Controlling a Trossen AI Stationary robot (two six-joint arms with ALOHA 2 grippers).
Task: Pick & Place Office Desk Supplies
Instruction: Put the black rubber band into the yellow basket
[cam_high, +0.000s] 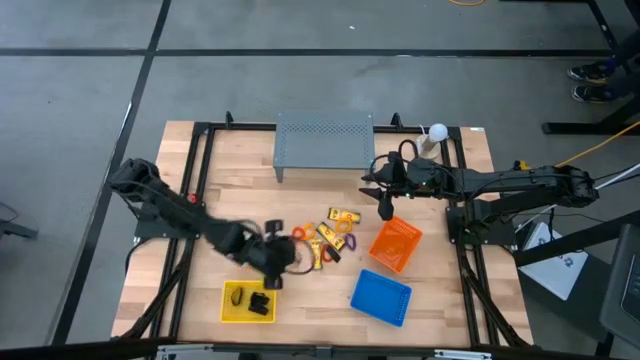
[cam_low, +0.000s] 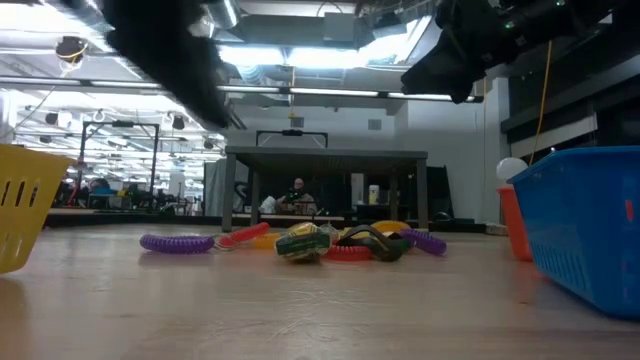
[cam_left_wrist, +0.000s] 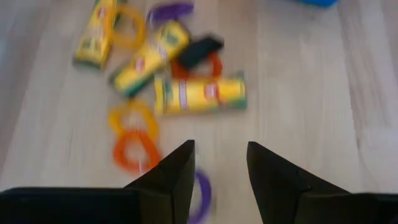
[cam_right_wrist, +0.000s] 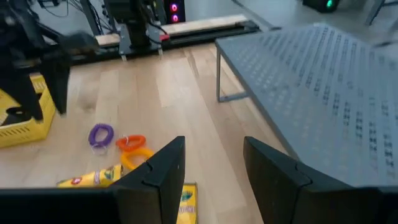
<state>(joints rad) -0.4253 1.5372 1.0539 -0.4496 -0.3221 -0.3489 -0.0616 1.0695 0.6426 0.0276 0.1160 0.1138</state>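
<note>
We are in a robotics lab: a wooden bench (cam_high: 250, 150) in a black metal frame (cam_high: 200, 150) stands on a grey concrete floor (cam_high: 300, 70), with strip ceiling lights (cam_low: 300, 55) and more workstations (cam_low: 110, 190) behind.

- Yellow packets (cam_high: 343, 217) lie flat in a loose heap mid-table, at mixed angles.
- Orange loops (cam_left_wrist: 132, 152) and purple loops (cam_right_wrist: 101, 134) lie scattered around them.
- A black clip (cam_left_wrist: 199, 51) rests on a red loop (cam_left_wrist: 211, 66) beside 1 packet.
</note>
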